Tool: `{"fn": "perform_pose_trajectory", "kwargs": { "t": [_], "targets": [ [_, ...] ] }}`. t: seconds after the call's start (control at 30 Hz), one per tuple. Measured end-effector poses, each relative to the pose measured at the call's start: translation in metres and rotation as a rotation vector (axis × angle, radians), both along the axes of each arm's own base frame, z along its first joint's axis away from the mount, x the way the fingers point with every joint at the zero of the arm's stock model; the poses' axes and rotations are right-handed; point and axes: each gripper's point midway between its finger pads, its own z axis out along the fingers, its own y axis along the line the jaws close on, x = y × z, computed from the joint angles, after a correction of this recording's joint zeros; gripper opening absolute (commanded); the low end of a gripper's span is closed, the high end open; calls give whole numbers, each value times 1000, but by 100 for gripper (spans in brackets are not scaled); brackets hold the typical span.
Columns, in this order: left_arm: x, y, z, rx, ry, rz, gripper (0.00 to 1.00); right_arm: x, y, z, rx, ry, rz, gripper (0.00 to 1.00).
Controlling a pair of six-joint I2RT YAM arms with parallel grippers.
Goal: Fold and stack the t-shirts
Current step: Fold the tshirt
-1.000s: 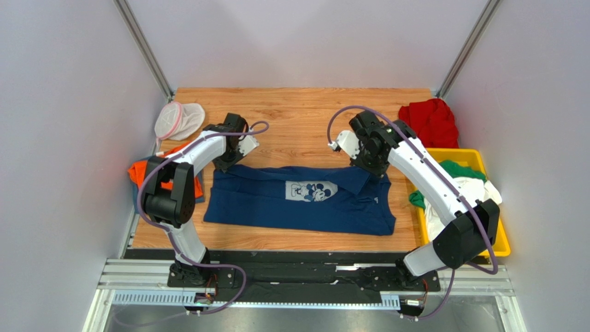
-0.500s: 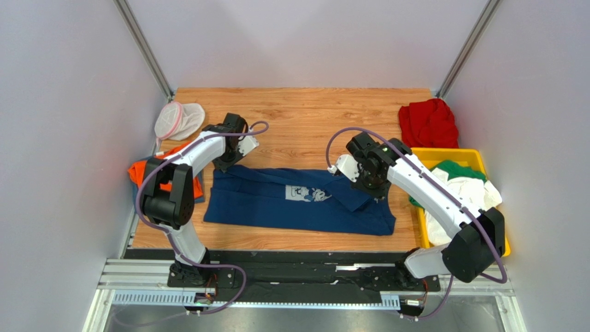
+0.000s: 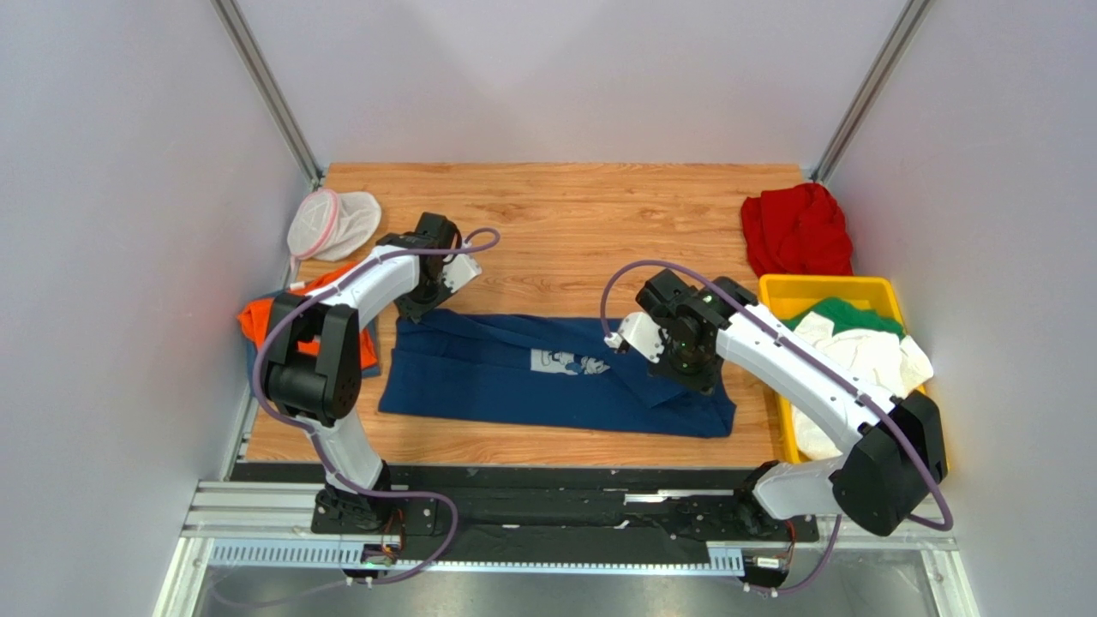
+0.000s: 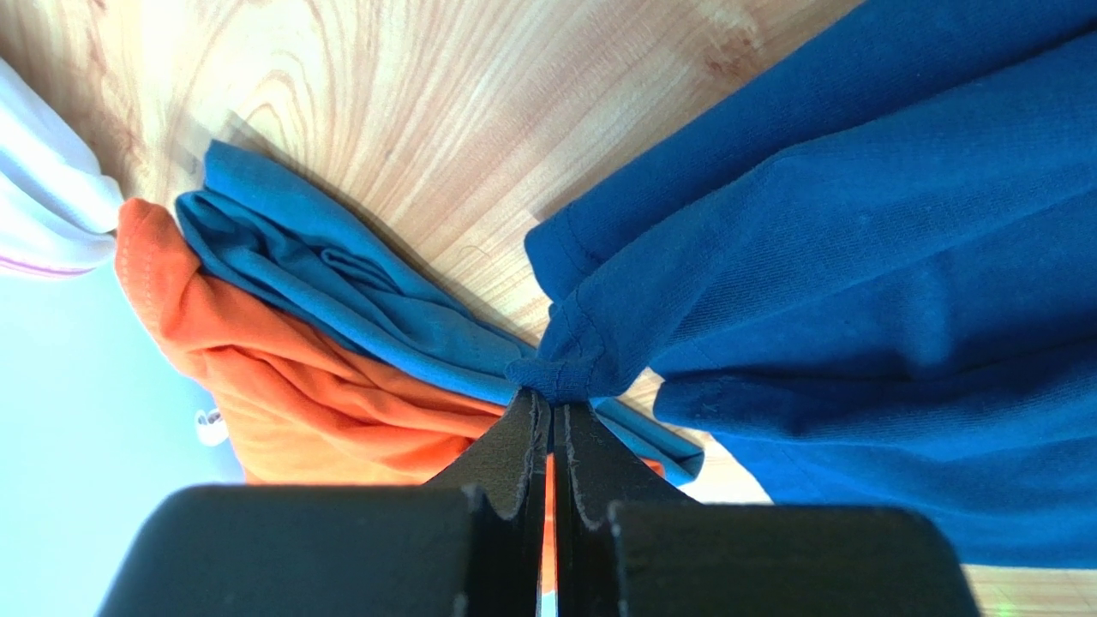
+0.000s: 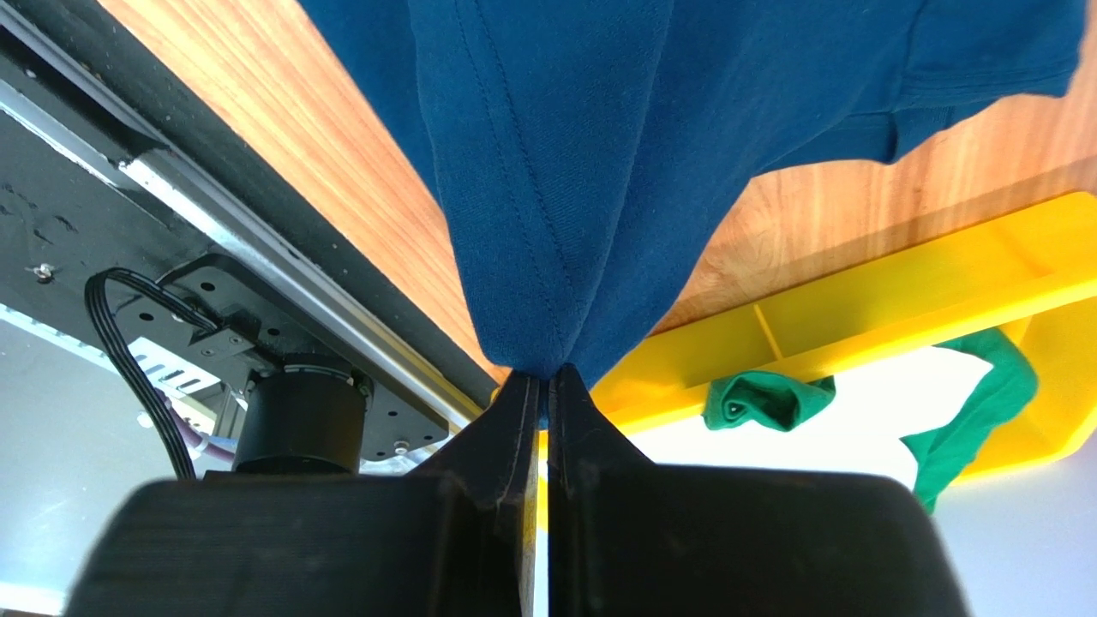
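The one container is a yellow bin (image 3: 788, 286) at the right edge of the surface (image 3: 567, 219). It holds a green shirt (image 3: 843, 314) toward its far end and a white shirt (image 3: 865, 355) heaped in the middle, both piled above the rim. In the right wrist view, a fold of green cloth hangs over the bin's wall with white beneath it. A red shirt (image 3: 798, 226) lies crumpled outside the bin, just behind it in the far right corner.

The navy shirt (image 3: 515, 383) lies across the near middle of the surface, between the two arms. The left gripper (image 4: 551, 418) is closed on a bunched bit of its far left corner, pinching the cloth between the fingertips just above the wood. The right gripper (image 5: 541, 386) is closed on a fold of the navy shirt's right part. There the cloth rises from the surface into a tent that narrows to the fingertips. This raised fold lies partly over the pale print (image 3: 567, 364), so only part of the print shows.

At the left edge, an orange shirt (image 3: 258, 316) sits in a loose heap with a lighter blue cloth (image 4: 322, 289) lying under it. Both are just beside the navy shirt's pinched corner. A white mesh pouch (image 3: 330, 221) with a pink rim rests in the far left corner, apart from the shirts.
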Motion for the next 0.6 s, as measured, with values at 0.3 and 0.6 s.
{"fn": "perform_pose_trajectory", "kwargs": {
  "t": [0.3, 0.6],
  "targets": [
    [-3, 1, -2, 2, 7, 0, 0, -14, -14, -19, -51, 33, -2, 34],
    [-5, 1, -2, 2, 7, -1, 0, -17, -22, -32, -90, 36, -7, 53]
  ]
}}
